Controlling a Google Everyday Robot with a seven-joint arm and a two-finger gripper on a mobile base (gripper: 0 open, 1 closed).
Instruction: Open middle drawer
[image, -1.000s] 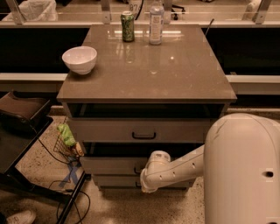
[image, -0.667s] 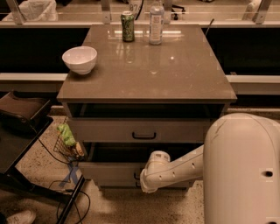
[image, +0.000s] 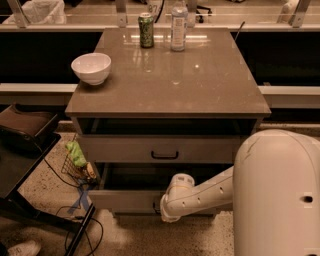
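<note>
Crosswise runs the middle drawer (image: 125, 201), front facing the camera. The gripper (image: 159, 211) sits at its front, and I cannot tell its grasp. The drawer has come further open since.

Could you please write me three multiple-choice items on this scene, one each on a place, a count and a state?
1. Where is the gripper?
A. at the middle drawer front
B. over the bowl
C. beside the can

2. How many things stand on the countertop?
A. one
B. three
C. five

3. How is the bottle standing?
A. lying down
B. upside down
C. upright

Answers:
1 A, the gripper sits low against the middle drawer.
2 B, only the bowl, can and bottle are there.
3 C, its cap points up.
</note>
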